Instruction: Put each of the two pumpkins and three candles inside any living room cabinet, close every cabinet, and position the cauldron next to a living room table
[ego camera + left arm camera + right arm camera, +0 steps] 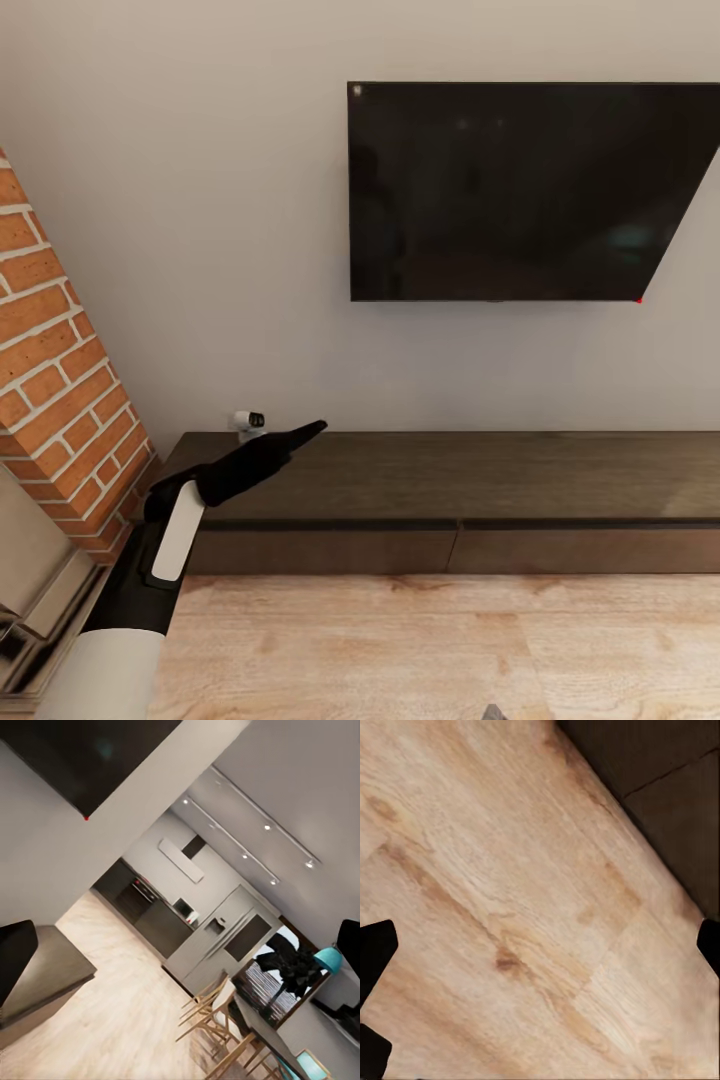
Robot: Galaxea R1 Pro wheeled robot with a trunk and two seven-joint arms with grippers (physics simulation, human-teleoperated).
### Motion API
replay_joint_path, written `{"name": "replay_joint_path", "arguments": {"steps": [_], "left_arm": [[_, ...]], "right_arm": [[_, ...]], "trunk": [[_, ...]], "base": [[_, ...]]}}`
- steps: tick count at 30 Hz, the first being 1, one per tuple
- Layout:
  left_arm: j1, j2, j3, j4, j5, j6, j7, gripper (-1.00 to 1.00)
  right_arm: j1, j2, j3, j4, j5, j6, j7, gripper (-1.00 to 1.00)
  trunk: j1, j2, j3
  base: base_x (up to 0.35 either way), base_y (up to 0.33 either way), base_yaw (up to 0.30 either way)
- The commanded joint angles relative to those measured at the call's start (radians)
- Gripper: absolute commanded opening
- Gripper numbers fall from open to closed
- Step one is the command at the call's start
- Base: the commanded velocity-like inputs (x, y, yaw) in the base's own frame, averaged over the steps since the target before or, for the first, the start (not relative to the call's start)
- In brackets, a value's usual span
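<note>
The long low dark-brown cabinet (450, 480) runs along the wall under the TV, and its flat front panels (330, 552) look shut. My left gripper (303, 434) reaches out over the cabinet's left end, a little above its top. In the left wrist view its black fingertips (15, 954) stand wide apart, so the left gripper (180, 945) is open and holds nothing. My right gripper (540, 945) is open too, hanging over bare wood floor near the cabinet front (660, 780). The pumpkins, the candles and the cauldron are out of view.
A brick fireplace column (60, 390) stands hard against the cabinet's left end. A small white camera (248, 420) sits on my left wrist. The black TV (520, 190) hangs above. Across the room are a kitchen (172, 915) and a dining table with chairs (240, 1020).
</note>
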Motion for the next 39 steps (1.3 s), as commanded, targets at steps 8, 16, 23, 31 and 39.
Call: {"name": "replay_joint_path", "arguments": {"steps": [8,16,23,31,39], "left_arm": [[0.000,-0.002,-0.006,-0.008,0.000,0.001,0.041,1.00],[-0.009,-0.002,-0.013,-0.002,-0.009,-0.002,0.094,1.00],[-0.048,-0.019,-0.028,0.005,-0.004,-0.019,0.327,1.00],[-0.046,-0.011,-0.038,0.005,-0.002,-0.033,0.335,1.00],[-0.046,-0.002,-0.037,0.045,0.001,-0.034,0.334,1.00]], "right_arm": [[-0.013,0.152,0.000,0.187,0.663,0.136,-0.574,1.00],[-0.013,0.169,0.000,0.247,0.811,0.193,-0.720,1.00],[-0.025,0.172,-0.001,0.253,0.812,0.193,-0.808,1.00],[-0.027,0.172,-0.002,0.257,0.813,0.188,-0.811,1.00],[-0.027,0.172,-0.002,0.256,0.811,0.190,-0.812,1.00]], "trunk": [[0.000,0.000,0.000],[0.000,0.000,0.000],[0.000,0.000,0.000],[0.000,0.000,0.000],[0.004,-0.007,-0.003]], "base": [[0.000,0.000,0.000],[0.000,0.000,0.000],[0.000,0.000,0.000],[0.000,0.000,0.000],[0.000,0.000,0.000]]}}
